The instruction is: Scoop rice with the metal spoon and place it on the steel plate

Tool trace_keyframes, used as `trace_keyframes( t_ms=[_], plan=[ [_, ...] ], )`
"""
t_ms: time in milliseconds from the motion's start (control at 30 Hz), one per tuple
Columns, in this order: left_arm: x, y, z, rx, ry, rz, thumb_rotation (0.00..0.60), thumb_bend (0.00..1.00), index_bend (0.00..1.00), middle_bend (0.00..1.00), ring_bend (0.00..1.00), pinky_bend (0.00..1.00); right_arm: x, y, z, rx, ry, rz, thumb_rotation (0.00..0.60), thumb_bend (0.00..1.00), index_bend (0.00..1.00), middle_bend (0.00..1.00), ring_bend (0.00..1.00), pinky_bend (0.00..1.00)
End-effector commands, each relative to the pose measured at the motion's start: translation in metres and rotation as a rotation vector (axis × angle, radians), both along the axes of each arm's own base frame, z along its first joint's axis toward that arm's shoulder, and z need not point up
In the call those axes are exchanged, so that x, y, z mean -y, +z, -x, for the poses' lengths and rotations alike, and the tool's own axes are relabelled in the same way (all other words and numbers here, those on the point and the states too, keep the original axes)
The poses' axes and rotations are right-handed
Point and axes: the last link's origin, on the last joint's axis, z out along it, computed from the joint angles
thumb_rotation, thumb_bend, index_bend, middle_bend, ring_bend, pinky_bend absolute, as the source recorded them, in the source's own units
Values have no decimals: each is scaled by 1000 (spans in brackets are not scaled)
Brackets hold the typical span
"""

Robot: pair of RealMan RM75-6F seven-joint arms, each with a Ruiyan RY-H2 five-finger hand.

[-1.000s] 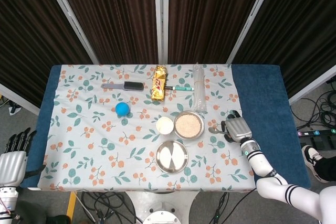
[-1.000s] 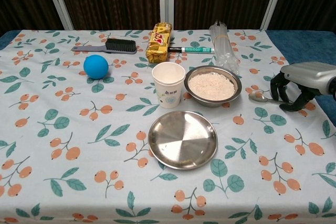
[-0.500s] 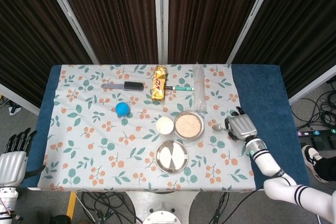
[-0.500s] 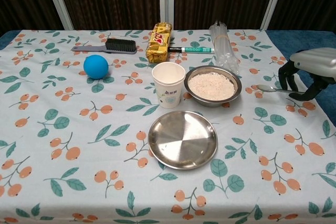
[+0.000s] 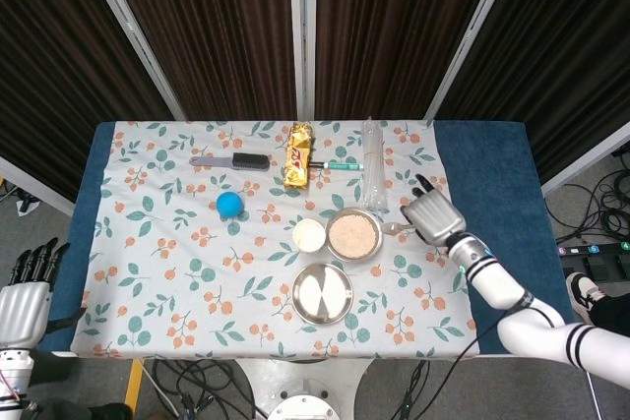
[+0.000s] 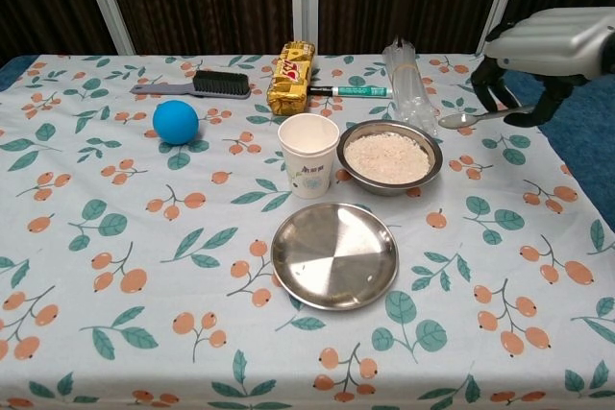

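My right hand (image 6: pixel 543 45) (image 5: pixel 434 216) holds the metal spoon (image 6: pixel 469 118) in the air, right of the steel bowl of rice (image 6: pixel 389 156) (image 5: pixel 353 234). The spoon's bowl points left toward the rice and looks empty. In the head view the spoon (image 5: pixel 395 229) tip is near the bowl's right rim. The empty steel plate (image 6: pixel 334 255) (image 5: pixel 322 293) lies in front of the rice bowl. My left hand (image 5: pixel 25 292) hangs off the table's left side, fingers apart, holding nothing.
A white paper cup (image 6: pixel 308 154) stands left of the rice bowl. A blue ball (image 6: pixel 175 122), a black brush (image 6: pixel 197 85), a yellow snack pack (image 6: pixel 291 76), a teal pen (image 6: pixel 350 91) and a clear plastic bundle (image 6: pixel 407 84) lie farther back.
My right hand has lifted the spoon off the tablecloth and carried it up and left toward the rice bowl. The left hand has not moved.
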Motion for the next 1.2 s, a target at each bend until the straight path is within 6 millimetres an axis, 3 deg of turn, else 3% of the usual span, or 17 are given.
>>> trace_keyframes(
  t_ms=[33,267,733,1000,1200],
  plan=[
    [0,0,0,2,-5,-3,600,30,76,44,26,31,12,-18,-26,-78,64,-50,600,327,570,580,222,0],
    [1,0,2,6,-4,-4,600,30,76,44,26,30,24,-48,-54,-207,154,-92,600,327,578,583,230,0],
    [4,-3,9,21,11,-3,600,31,76,44,25,31,27,-85,-72,-317,217,-100,600,327,580,583,233,0],
    [4,-4,10,18,5,-5,600,31,76,44,26,31,22,-92,-74,-300,225,-98,600,327,580,583,237,0],
    [2,-2,7,9,-8,-14,600,30,76,44,25,31,20,-80,-68,-230,198,-64,600,327,580,582,237,0]
  ],
)
